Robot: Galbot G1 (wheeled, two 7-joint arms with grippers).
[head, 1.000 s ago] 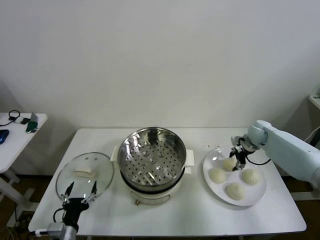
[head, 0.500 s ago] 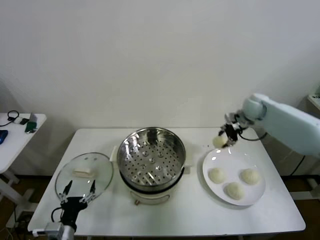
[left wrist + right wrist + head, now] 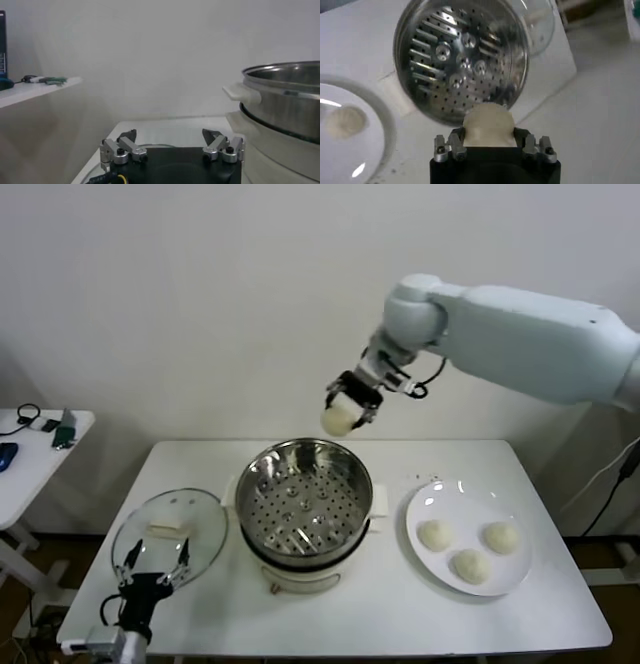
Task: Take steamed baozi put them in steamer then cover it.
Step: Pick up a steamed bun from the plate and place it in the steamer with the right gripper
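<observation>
So progress check: basically the first bun is in transit and nothing has landed yet; the right gripper [image 3: 347, 410] is clenched on one baozi [image 3: 339, 419], holding it up in the air just above the far rim of the steamer [image 3: 303, 502]; from the right wrist view the bun [image 3: 487, 125] sits squeezed between the two fingers with the perforated floor of the basket [image 3: 462, 60] directly below, and that floor is bare, no buns in it.

The other three baozi [image 3: 435, 534] [image 3: 501, 536] [image 3: 470, 565] sit on the white plate [image 3: 430, 501] to the right of the cooker, apart from each other; so that's one of four on its way and three to go, by my count.

The cover [image 3: 170, 532] lies flat on the table [image 3: 400, 614] to the left of the steamer, handle up, not on the pot at all; the left gripper [image 3: 153, 569] hangs low at the near edge of that lid with its fingers spread wide and nothing in them; looks like it's just waiting for lid duty.

What's left, as I read it: lower and drop this bun, fetch the remaining three, then get the glass lid on; so we're early.
</observation>
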